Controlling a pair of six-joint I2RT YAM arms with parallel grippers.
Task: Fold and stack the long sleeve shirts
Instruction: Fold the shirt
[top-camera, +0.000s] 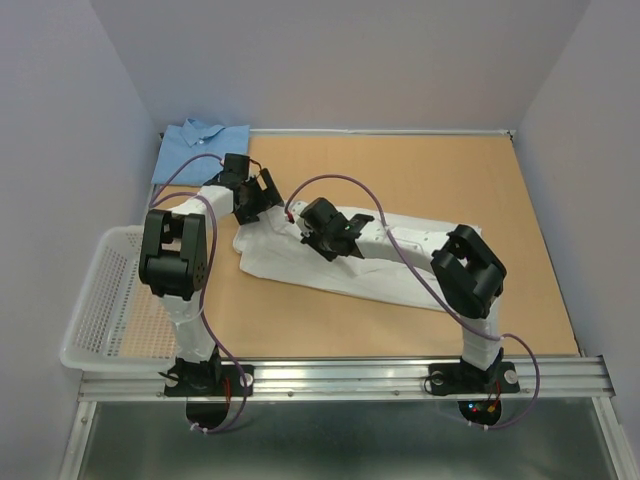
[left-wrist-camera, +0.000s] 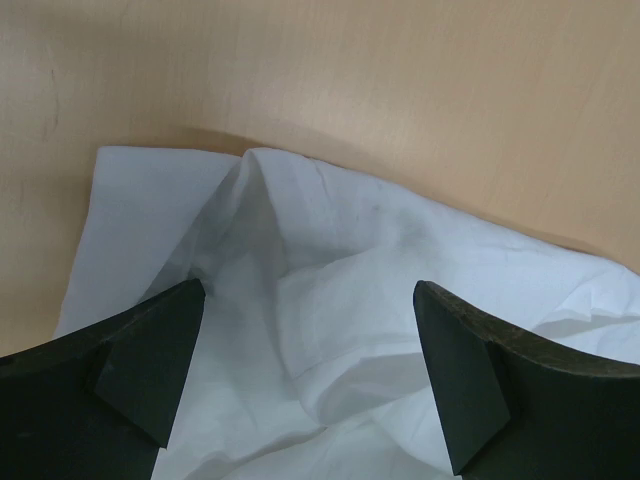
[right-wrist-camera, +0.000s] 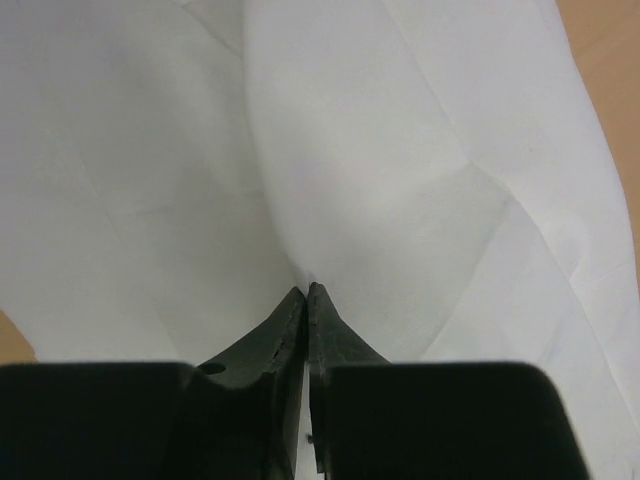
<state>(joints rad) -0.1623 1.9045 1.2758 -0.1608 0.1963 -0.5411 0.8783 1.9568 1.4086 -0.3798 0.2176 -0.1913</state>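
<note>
Right wrist view: the right gripper (right-wrist-camera: 308, 292) is pressed together, pinching a ridge of the white shirt (right-wrist-camera: 420, 160) lying on the tabletop (top-camera: 440, 180). The left gripper (left-wrist-camera: 310, 295) hangs spread over its left end; the blue shirt (top-camera: 200, 148) lies folded far left.

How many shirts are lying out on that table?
2. The white shirt lies crumpled across the middle of the table. The light blue shirt sits folded at the far left corner. One more could hide behind the left arm.

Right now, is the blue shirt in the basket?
No, the blue shirt lies on the table, at its far left corner, outside the basket.
</note>
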